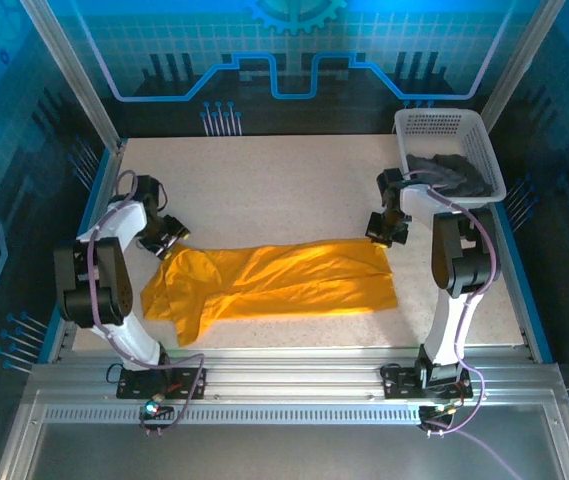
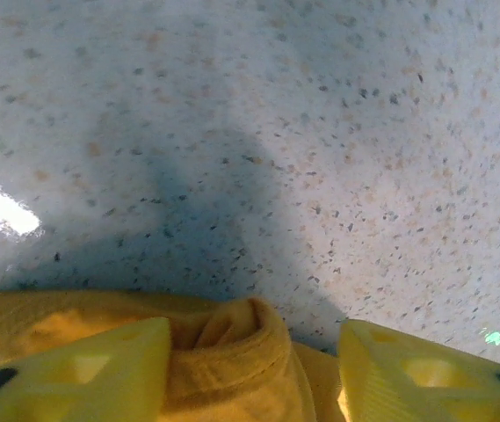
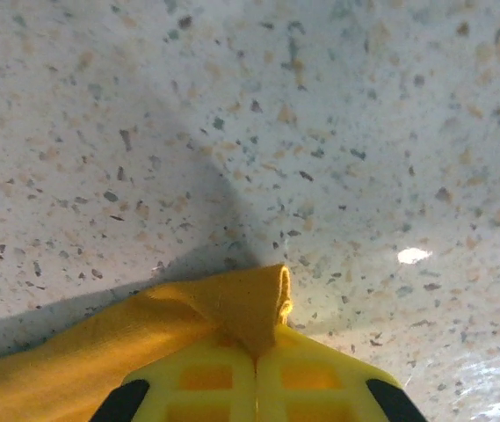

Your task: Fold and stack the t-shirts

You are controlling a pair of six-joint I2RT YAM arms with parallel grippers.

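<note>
The orange-yellow t-shirt (image 1: 284,280) lies stretched left to right across the near half of the table, one sleeve hanging toward the front left. My right gripper (image 1: 387,232) is at its far right corner. In the right wrist view that gripper (image 3: 257,365) is shut, with a peak of orange cloth (image 3: 223,303) pinched between its fingers. My left gripper (image 1: 169,237) is at the shirt's far left corner. Up close the left gripper (image 2: 254,369) has its jaws apart, with a bunched fold of orange cloth (image 2: 232,343) between them. The charcoal grey t-shirt (image 1: 449,172) lies crumpled in the basket.
The white lattice basket (image 1: 442,115) stands at the back right corner of the speckled table (image 1: 284,185), just behind my right arm. Blue enclosure walls close in the table's sides and back.
</note>
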